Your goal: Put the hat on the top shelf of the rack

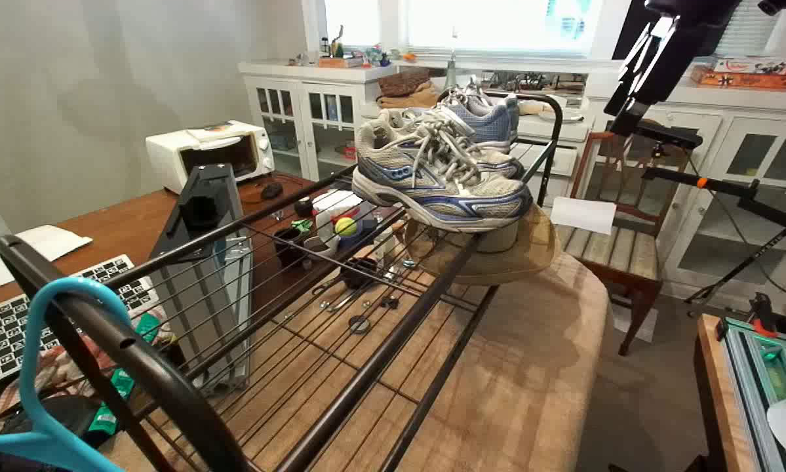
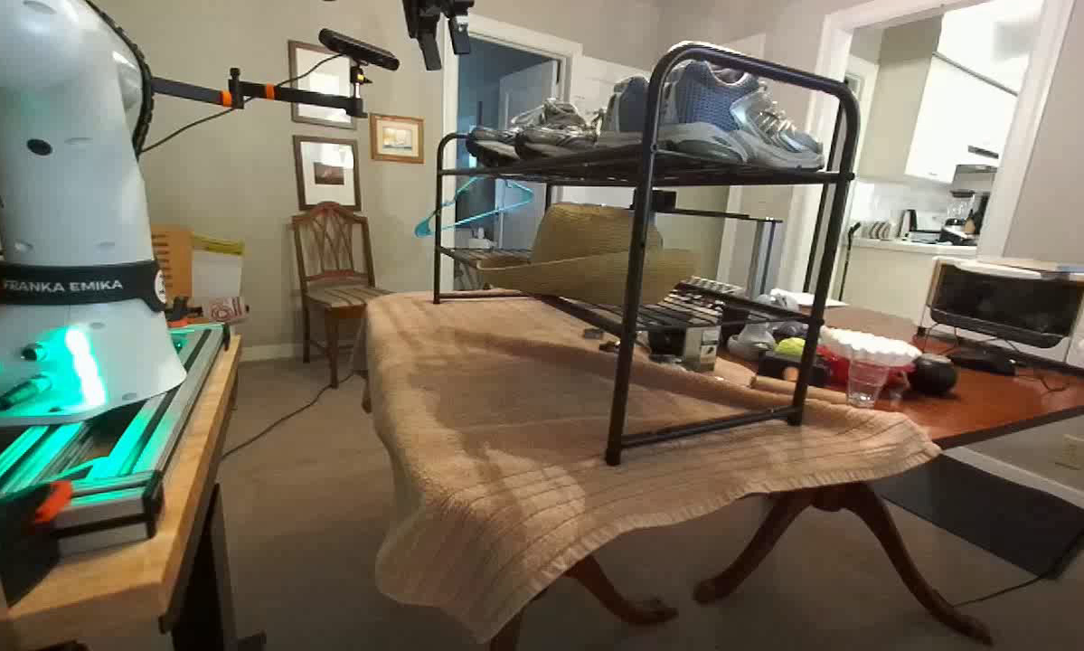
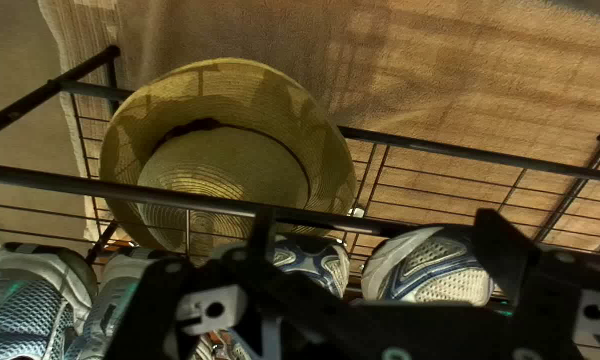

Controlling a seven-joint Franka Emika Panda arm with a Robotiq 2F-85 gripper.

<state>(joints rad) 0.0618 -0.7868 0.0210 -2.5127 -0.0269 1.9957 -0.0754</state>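
Note:
The tan straw hat (image 3: 239,160) with a thin dark band rests crown up on the lower wire tier of the rack. In an exterior view the hat (image 2: 596,244) is tilted, its brim sticking out past the rack's long side; the hat (image 1: 524,262) also shows below the sneakers. The top shelf (image 1: 387,344) of black wire rods lies above it; its edge tube (image 3: 79,186) crosses in front of the hat in the wrist view. My gripper (image 3: 376,220) is open and empty, above the rack's top. In an exterior view the gripper (image 2: 447,50) hangs higher than the shelf.
Several grey-blue sneakers (image 1: 445,177) stand on one part of the top shelf. A curved end bar (image 2: 749,63) rises above the shelf. A blue hanger (image 1: 39,367) hangs on the opposite end. A camera on an arm (image 2: 358,50) stands near the robot.

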